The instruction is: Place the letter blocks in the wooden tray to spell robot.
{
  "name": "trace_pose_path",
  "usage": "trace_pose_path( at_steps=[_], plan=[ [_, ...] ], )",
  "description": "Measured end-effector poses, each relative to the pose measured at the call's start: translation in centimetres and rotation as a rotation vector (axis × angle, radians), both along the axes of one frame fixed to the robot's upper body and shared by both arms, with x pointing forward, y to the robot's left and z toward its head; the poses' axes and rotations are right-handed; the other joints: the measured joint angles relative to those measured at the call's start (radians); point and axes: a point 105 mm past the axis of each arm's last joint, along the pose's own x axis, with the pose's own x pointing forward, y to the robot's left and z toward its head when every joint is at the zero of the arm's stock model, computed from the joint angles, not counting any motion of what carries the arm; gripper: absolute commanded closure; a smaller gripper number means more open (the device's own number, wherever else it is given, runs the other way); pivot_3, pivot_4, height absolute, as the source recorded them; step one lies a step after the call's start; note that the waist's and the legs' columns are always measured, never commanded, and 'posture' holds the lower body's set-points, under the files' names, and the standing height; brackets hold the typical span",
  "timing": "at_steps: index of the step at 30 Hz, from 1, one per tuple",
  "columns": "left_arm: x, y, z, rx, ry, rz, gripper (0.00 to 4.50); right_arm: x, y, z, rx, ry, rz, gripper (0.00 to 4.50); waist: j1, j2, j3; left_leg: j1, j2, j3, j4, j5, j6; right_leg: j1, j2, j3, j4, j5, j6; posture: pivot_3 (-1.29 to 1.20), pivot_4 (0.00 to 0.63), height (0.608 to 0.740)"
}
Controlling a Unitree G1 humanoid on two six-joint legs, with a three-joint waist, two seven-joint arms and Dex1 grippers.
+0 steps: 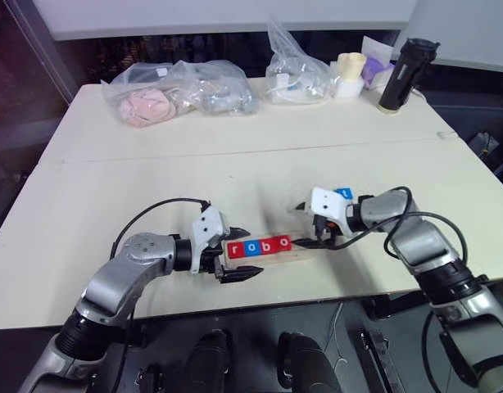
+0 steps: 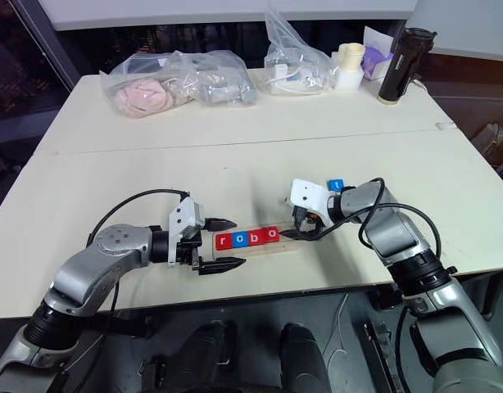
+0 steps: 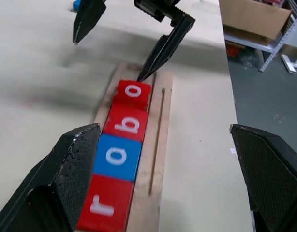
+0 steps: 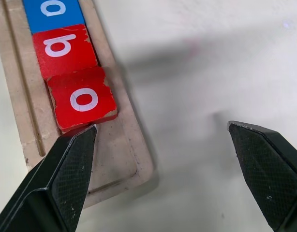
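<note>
You see four blocks (image 1: 257, 246) spelling r-o-b-o in the tray (image 3: 158, 140); the t block (image 2: 336, 186) lies on the desk (image 1: 153, 172). Left pincer (image 1: 233, 254) and right pincer (image 2: 296, 219) gape empty.

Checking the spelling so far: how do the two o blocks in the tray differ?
The first o block is blue; the second o block is red. The blue one sits square between r and b; the red one ends the row, slightly skewed, with bare wooden tray beyond it. Only the blue one lies flat; both show a white lowercase o.

Lab or workshop, metal shelving (image 3: 289, 36), cardboard box (image 3: 252, 17), bagged supplies (image 1: 182, 94)
</note>
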Motion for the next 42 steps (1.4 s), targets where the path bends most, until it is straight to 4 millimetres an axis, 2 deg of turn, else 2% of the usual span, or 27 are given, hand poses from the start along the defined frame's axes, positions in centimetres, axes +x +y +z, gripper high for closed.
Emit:
trace_pose_path(
  at_steps=[7, 12, 15, 19, 21, 25, 30, 35, 42],
  plan=[
    [0.1, 0.0, 0.0, 0.0, -0.002, 0.006, 0.0, -0.1, 0.1, -0.1, -0.003, 0.004, 0.008, 0.07, 0.0, 0.0, 0.0, 0.0, 0.0, 0.0, 0.0, 0.0, 0.0, 0.0, 0.0, 0.0, 0.0, 0.0, 0.0, 0.0, 0.15, 0.725],
    [0.1, 0.0, 0.0, 0.0, -0.002, 0.006, 0.0, 0.0, -1.5, 1.1, -0.046, -0.032, -0.015, 0.07, 0.001, 0.0, 0.0, 0.0, 0.0, 0.0, 0.0, 0.0, 0.0, 0.0, 0.0, 0.0, 0.0, 0.0, 0.0, 0.0, 0.15, 0.725],
    [0.1, 0.0, 0.0, 0.0, -0.002, 0.007, 0.0, 1.0, -2.6, 2.5, -0.006, -0.091, -0.109, 0.07, 0.0, 0.0, 0.0, 0.0, 0.0, 0.0, 0.0, 0.0, 0.0, 0.0, 0.0, 0.0, 0.0, 0.0, 0.0, 0.0, 0.15, 0.725],
    [0.0, 0.0, 0.0, -0.002, -0.002, 0.006, 0.0, 3.8, -4.4, 4.5, 0.108, -0.183, -0.363, 0.07, -0.001, 0.0, 0.0, 0.0, 0.0, 0.0, 0.0, 0.0, 0.0, 0.0, 0.0, 0.0, 0.0, 0.0, 0.0, 0.0, 0.15, 0.725],
    [0.0, -0.1, 0.0, -0.003, -0.002, 0.005, 0.0, 4.9, -5.3, 4.9, 0.152, -0.214, -0.499, 0.07, 0.0, 0.0, 0.0, 0.0, 0.0, 0.0, 0.0, 0.0, 0.0, 0.0, 0.0, 0.0, 0.0, 0.0, -0.001, 0.0, 0.15, 0.725],
    [0.0, -0.2, 0.0, -0.009, -0.002, 0.001, 0.0, 6.4, -7.8, 3.2, 0.185, -0.199, -0.797, 0.07, 0.002, 0.0, 0.0, 0.0, 0.0, 0.0, 0.0, 0.0, 0.0, 0.0, -0.001, 0.0, 0.0, 0.0, -0.001, 0.0, 0.15, 0.725],
    [0.0, -0.2, 0.0, -0.008, -0.002, 0.0, 0.0, 6.5, -10.9, 1.9, 0.187, -0.167, -1.047, 0.07, -0.001, 0.0, 0.0, 0.0, -0.001, 0.0, 0.0, 0.0, 0.0, 0.0, 0.0, 0.001, 0.0, 0.0, 0.0, 0.0, 0.15, 0.725],
    [0.0, -0.3, 0.1, -0.011, -0.002, -0.001, 0.0, 6.3, -11.1, 1.1, 0.254, -0.12, -1.13, 0.07, -0.004, 0.0, 0.0, 0.001, 0.0, 0.0, 0.0, 0.0, 0.0, 0.0, 0.001, 0.0, 0.001, 0.0, 0.0, 0.0, 0.15, 0.725],
    [0.1, -0.3, 0.1, -0.012, -0.002, 0.0, 0.0, 6.4, -9.8, 0.2, 0.337, -0.038, -1.15, 0.07, -0.005, 0.001, 0.0, 0.001, 0.0, 0.0, 0.0, 0.0, 0.0, 0.001, 0.001, 0.0, 0.002, 0.0, 0.0, 0.0, 0.15, 0.725]
  ],
)
